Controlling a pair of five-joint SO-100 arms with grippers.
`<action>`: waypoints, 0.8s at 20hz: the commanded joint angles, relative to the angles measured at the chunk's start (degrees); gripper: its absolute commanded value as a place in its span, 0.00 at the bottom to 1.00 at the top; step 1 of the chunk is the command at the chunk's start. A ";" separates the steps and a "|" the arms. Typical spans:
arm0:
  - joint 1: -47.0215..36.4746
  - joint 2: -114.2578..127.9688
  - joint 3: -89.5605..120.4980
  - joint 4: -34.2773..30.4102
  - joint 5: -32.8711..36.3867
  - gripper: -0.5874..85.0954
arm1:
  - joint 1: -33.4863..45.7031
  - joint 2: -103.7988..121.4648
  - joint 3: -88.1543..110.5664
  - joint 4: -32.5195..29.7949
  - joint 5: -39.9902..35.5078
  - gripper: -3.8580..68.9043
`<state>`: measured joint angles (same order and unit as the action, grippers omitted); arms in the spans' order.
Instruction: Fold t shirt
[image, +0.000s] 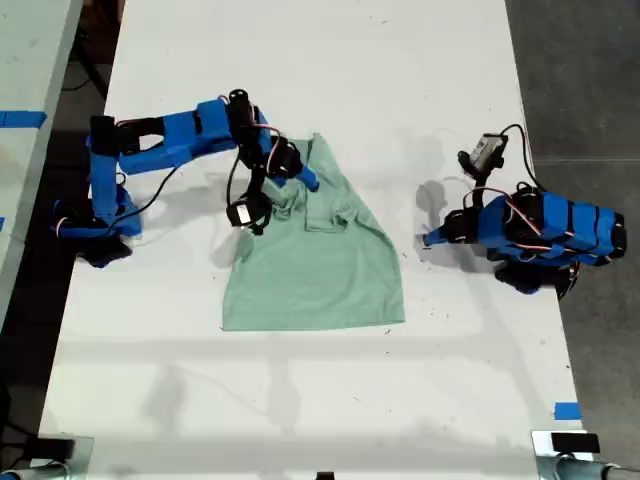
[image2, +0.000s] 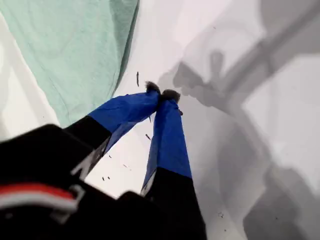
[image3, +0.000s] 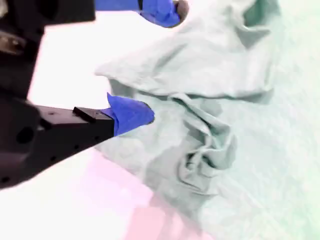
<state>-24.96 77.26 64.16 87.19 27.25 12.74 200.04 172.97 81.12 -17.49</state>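
A: Where's the t shirt (image: 318, 262)?
B: Middle of the white table (image: 300, 400) in the exterior view, bunched at its top.
A: Grippers?
B: My first gripper (image2: 161, 93) is pinched closed, empty, on bare table. My second gripper (image3: 162, 60) gapes wide over the crumpled part.

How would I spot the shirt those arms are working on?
Look at the long white table. Near its middle, between two blue arms, lies the t shirt, partly folded. It is the only soft, pale mint-green thing there, plain and wrinkled.
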 joint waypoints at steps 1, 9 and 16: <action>-7.29 21.45 9.32 1.93 -10.55 0.25 | -0.18 0.35 3.78 -1.58 -0.44 0.08; -12.13 87.01 70.31 -16.96 -25.40 0.06 | -0.18 0.35 3.78 -1.58 -0.35 0.08; -7.56 128.06 111.45 -28.74 -17.05 0.03 | 0.00 0.35 3.87 -1.58 -0.09 0.08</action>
<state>-32.96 202.59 171.74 60.73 7.91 12.74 200.04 172.97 81.12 -17.49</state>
